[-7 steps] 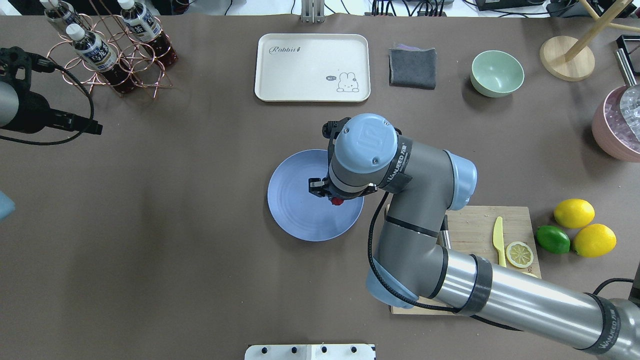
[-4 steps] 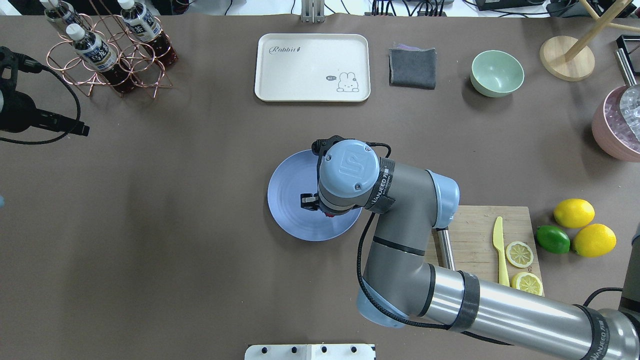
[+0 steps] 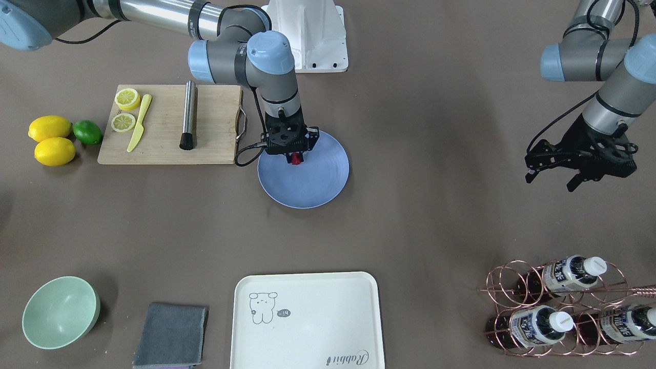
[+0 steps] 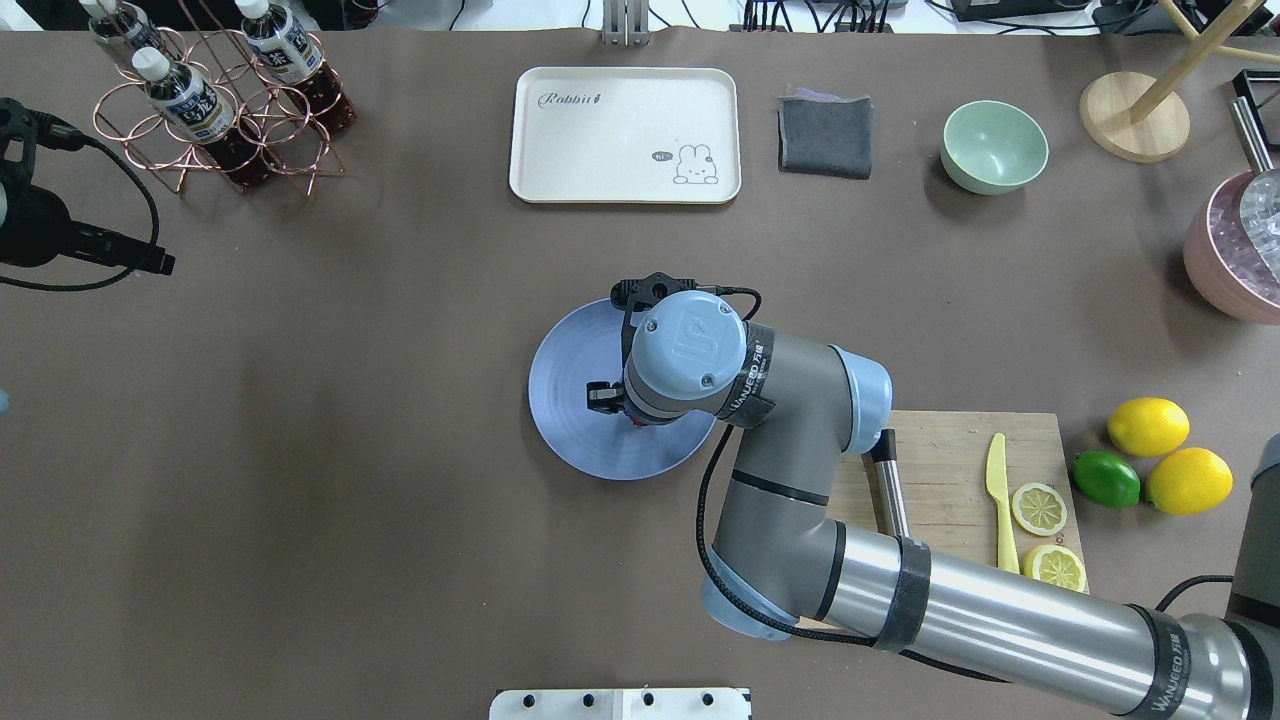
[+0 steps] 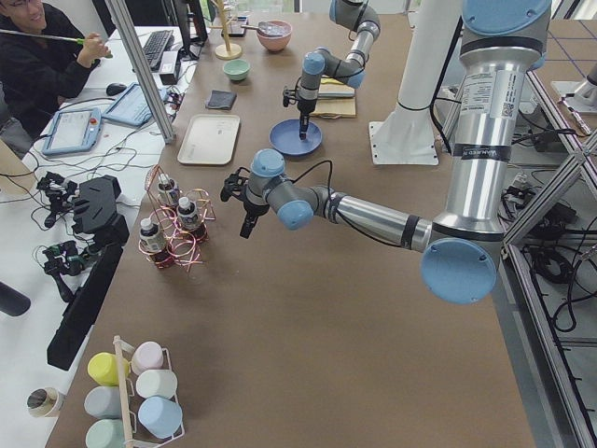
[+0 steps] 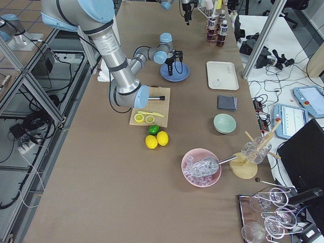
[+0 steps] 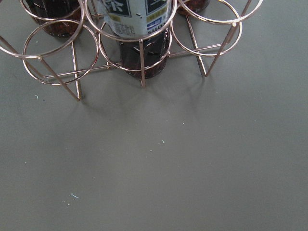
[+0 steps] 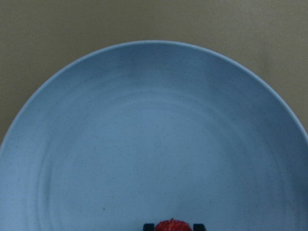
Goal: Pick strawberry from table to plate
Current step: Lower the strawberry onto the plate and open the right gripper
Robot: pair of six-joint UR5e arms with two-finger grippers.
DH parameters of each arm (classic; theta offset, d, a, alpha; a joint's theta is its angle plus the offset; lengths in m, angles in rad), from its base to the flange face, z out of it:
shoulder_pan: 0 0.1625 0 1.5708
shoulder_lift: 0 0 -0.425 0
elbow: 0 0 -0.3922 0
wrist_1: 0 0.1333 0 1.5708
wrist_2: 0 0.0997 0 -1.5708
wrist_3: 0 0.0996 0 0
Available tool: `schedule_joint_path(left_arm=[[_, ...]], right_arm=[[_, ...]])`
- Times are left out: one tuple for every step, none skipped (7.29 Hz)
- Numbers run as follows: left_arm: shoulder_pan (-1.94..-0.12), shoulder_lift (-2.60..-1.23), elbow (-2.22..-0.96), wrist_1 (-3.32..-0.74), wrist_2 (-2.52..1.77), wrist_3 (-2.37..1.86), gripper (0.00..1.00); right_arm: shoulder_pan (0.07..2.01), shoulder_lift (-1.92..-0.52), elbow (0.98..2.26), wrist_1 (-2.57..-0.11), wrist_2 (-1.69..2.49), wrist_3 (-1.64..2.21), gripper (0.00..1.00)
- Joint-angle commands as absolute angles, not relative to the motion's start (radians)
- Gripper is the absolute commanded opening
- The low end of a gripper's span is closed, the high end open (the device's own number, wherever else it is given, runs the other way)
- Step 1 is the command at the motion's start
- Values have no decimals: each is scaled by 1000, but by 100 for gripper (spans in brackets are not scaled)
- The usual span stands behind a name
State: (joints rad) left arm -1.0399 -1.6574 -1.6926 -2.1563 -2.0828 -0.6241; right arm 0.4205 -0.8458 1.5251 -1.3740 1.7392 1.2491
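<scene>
The periwinkle-blue plate (image 3: 318, 184) (image 4: 570, 400) lies in the middle of the brown-grey table (image 3: 435, 220). My right gripper (image 3: 295, 155) points straight down over the plate's half nearest the robot and is shut on the small red strawberry (image 3: 295, 160). In the right wrist view the strawberry (image 8: 173, 225) sits between the two black fingertips, low over the plate (image 8: 154, 144). Whether the berry touches the plate I cannot tell. My left gripper (image 3: 551, 180) hangs open and holds nothing, far off toward the bottle rack.
A wooden cutting board (image 3: 215, 128) with lemon slices, a yellow knife and a metal rod lies beside the plate. Two lemons and a lime (image 3: 51, 138) lie beyond it. Along the far side stand a cream tray (image 3: 307, 318), grey cloth (image 3: 170, 335), mint-green bowl (image 3: 60, 311) and copper bottle rack (image 3: 564, 307).
My right arm has moved left and lower over the plate with the strawberry still in its grip. The plate sits slightly further left. My left arm drew back a little.
</scene>
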Motion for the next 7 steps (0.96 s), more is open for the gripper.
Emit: schedule_joint_path(left_arm=[[-1040,-1666,-1668,-2158,-2080,-614,99],[-1040,-1667,-1667,-2158,-2079,-612,99],[-1040,-1664,-1667,-2157,-2079,-612,99],[-1042,-1664,-1669,-2158,-2079,-614,99],[-1042,-1664,-1672,-2158,-2083,-615,99],[-1040,-1664,-1675,-2155,-2086,-614,99],[-1040,-1651,-1678,-2149,-2088,-614,99]], right_arm=[[442,-821,1523,-1377,1749,1305,99],[469,-821,1525,-1378,1778,1313,100],[489,-824,1525,-1378,1805,1312,100],[500,-822,1525,-1378,1807,1312,100],[544,-819,1551,-1429,1845,1305,100],[617,-828,1610,-1525,1944,1293,100],[685,-851,1681,-1652,1997,1235,100]])
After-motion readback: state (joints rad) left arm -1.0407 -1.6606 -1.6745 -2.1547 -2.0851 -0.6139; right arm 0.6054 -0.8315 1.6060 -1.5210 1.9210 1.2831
